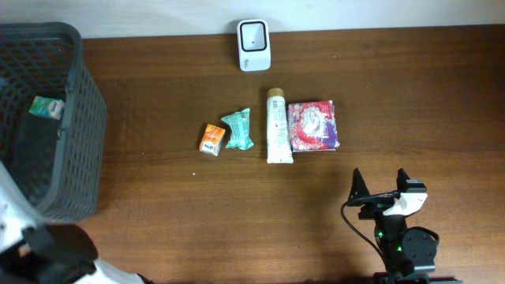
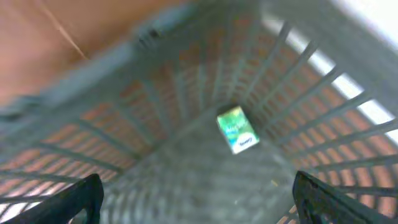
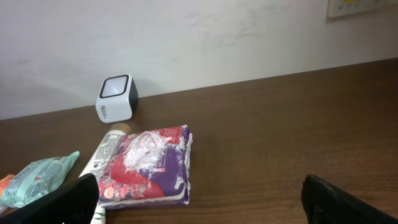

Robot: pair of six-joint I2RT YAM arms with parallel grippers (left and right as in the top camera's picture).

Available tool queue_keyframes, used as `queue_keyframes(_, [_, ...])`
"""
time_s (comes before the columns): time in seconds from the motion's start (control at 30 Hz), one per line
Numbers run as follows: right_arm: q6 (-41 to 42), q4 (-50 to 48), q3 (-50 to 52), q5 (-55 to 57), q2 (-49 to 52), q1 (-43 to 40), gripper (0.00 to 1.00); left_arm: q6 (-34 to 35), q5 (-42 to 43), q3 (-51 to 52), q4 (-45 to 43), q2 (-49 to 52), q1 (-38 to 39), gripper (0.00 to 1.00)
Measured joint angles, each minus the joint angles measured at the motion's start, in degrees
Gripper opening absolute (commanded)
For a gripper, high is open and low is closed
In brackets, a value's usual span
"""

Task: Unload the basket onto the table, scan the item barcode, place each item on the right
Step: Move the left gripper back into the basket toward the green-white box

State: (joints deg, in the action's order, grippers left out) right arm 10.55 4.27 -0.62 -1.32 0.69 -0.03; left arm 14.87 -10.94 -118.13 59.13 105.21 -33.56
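Note:
A small green box (image 2: 237, 129) lies on the floor of the dark mesh basket (image 2: 155, 81), which stands at the table's left edge (image 1: 83, 118); the box (image 1: 46, 106) shows there too. My left gripper (image 2: 196, 182) hangs open above the basket floor, apart from the box, with nothing between its fingers. The white barcode scanner (image 1: 253, 45) stands at the back middle. My right gripper (image 1: 379, 178) is open low at the front right, empty, facing a red and purple packet (image 3: 146, 165).
In a row mid-table lie an orange packet (image 1: 211, 139), a teal pouch (image 1: 237, 129), a cream tube (image 1: 277, 126) and the red and purple packet (image 1: 313, 125). The left arm's white body (image 1: 39, 252) fills the front left corner.

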Motion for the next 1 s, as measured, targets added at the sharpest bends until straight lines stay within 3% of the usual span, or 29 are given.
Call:
queue_keyframes(0.27, [0.0,0.0,0.0,0.0,0.0,0.0,0.99,-0.8,1.7,0.0,-4.9,13.4,0.0,0.95])
queue_keyframes(0.53, [0.0,0.0,0.0,0.0,0.0,0.0,0.99,-0.8,2.4,0.0,-8.1,18.8,0.0,0.93])
queue_keyframes(0.7, [0.0,0.0,0.0,0.0,0.0,0.0,0.99,-0.8,10.0,0.0,-9.9,22.6,0.1,0.89])
queue_keyframes(1.0, [0.0,0.0,0.0,0.0,0.0,0.0,0.99,-0.8,12.1,0.0,-12.4,29.1,1.0,0.88])
